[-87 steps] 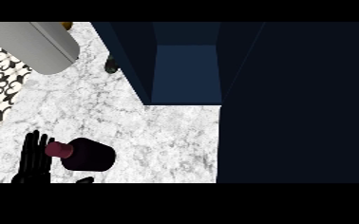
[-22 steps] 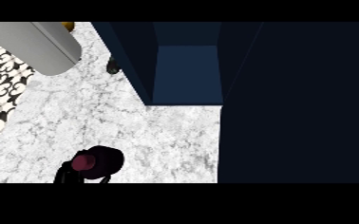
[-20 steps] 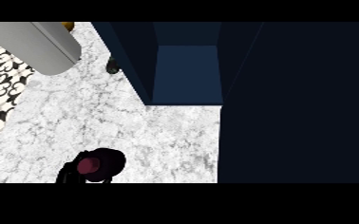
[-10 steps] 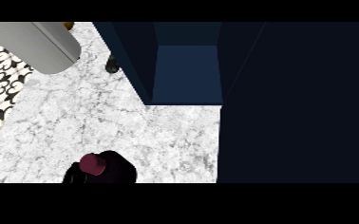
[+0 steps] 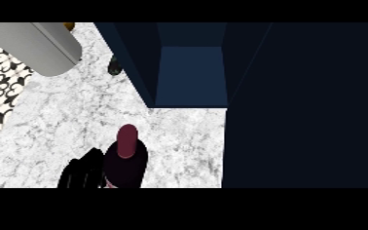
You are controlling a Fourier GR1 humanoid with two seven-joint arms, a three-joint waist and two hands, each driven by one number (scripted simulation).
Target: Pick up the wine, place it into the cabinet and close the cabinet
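You see the left hand (image 5: 82, 173) at the counter's (image 5: 64, 112) front edge — its fingers are curled around the wine (image 5: 125, 158), below the open cabinet (image 5: 191, 75).

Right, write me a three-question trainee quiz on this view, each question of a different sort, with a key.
1. True or false: the wine bottle already stands inside the cabinet.
2. Multiple choice: where does the black hand show against the bottle? A) at its left side, near the view's lower edge B) above it, by the cabinet C) at the view's right edge
3. Fill in: the cabinet's blue inside is visible, so the cabinet is ____.

Key:
1. False; the bottle is over the marble counter, short of the cabinet.
2. A
3. open
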